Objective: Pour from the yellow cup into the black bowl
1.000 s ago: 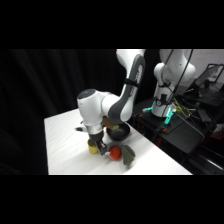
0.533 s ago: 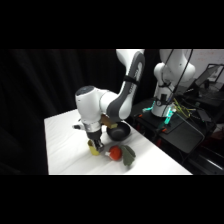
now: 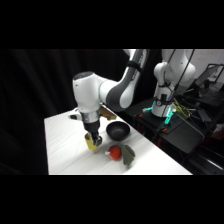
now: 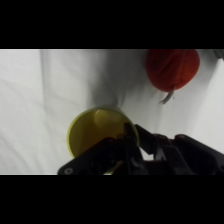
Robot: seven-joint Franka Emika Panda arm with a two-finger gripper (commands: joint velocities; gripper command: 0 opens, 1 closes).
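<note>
on the white table point(image 3: 65, 150) your arm has risen over the last second, and the gripper point(image 3: 94, 140) now sits right at the yellow cup point(image 4: 97, 132). the black bowl point(image 3: 118, 131) waits just beside it, apart, with the red vegetable point(image 4: 172, 67) near. the claw has closed on the cup.

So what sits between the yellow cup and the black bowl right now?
Side view: only a bare strip of white table lies between the yellow cup and the black bowl; the red vegetable sits off that line, nearer the camera.
</note>
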